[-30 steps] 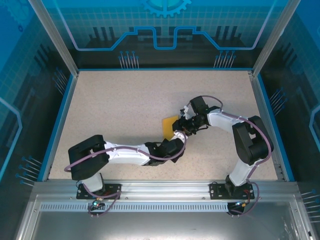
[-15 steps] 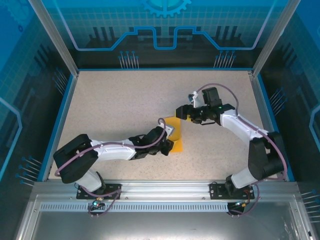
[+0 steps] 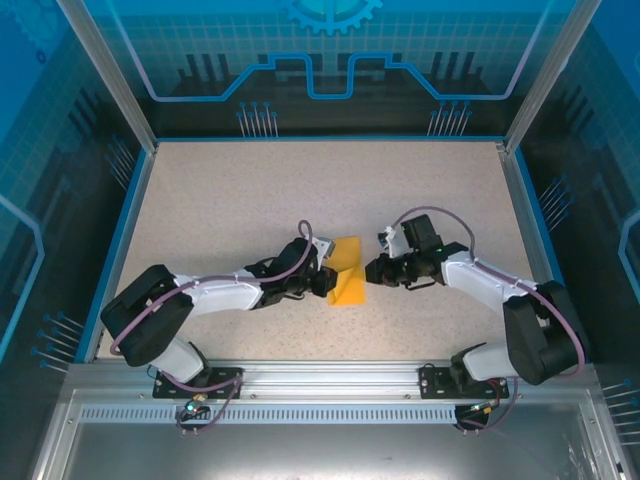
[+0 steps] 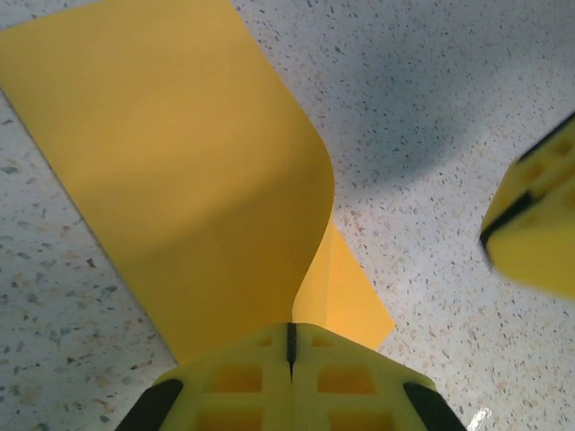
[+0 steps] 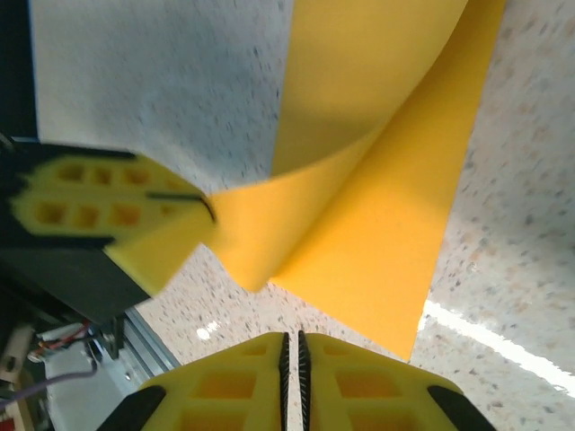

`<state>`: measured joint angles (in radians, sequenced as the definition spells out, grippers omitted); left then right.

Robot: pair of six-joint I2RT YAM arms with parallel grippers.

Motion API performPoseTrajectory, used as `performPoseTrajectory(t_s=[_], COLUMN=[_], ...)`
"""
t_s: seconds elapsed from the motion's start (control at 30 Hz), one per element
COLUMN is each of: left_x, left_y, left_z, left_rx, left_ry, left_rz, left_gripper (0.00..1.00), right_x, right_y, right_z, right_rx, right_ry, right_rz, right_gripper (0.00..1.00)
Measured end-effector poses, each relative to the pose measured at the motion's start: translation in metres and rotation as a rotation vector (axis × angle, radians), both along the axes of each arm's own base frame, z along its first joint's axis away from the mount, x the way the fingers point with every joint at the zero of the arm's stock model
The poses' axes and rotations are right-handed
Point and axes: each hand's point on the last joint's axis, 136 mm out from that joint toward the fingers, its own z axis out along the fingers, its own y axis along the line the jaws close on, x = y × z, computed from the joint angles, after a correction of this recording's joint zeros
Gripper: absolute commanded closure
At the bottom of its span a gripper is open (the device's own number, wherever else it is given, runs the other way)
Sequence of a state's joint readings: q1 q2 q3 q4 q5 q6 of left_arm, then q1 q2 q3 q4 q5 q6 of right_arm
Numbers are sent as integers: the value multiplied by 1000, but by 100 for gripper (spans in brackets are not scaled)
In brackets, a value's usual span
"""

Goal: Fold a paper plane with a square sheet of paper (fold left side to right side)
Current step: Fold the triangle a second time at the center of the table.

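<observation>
The left gripper is pinching one edge of the square sheet of paper near the middle of the speckled table, with both arms reaching in from the near edge and meeting over the sheet. The paper is lying partly doubled over: its lower layer is resting flat on the table while the upper layer is rising in a soft curve and arching away from the surface. In the left wrist view, the two yellow fingers are pressing tightly together on the edge of that raised layer, and the paper is bulging upward from the clamp. The right gripper is sitting just to the right of the sheet, facing the left one across it. In the right wrist view its jaws are drawn together with a hairline slit between them and nothing caught inside; the nearest corner of the paper is lying just beside its fingertips, not between them.
</observation>
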<state>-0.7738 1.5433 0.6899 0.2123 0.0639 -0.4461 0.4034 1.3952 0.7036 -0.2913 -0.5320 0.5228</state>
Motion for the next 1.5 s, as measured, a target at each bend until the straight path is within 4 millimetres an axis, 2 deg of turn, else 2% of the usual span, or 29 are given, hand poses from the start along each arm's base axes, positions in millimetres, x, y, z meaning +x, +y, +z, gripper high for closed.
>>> performPoseTrajectory(t_s=[0.1,0.23,0.47,0.77,1.5], left_x=[1,5,17,23,26], left_y=[4,9,13,12,11], left_z=[-3,-4,-10,-21,-47], left_rx=[11,36,77,112,144], left_ry=[11,12,13,36,91], left_rz=[3,-1,-15,-36,-54], left_gripper=[100,100,100,100,100], right_x=[-8,-13,-21,-23,-24], right_y=[5,2,1,-1,-1], right_z=[-15,-36,-57,-66,-67], right_rx=[-48,-113,-176,-226,-258], right_ry=[27,79,137,165,168], right_rz=[25,22,29,32,57], right_gripper=[88,88,88,88,88])
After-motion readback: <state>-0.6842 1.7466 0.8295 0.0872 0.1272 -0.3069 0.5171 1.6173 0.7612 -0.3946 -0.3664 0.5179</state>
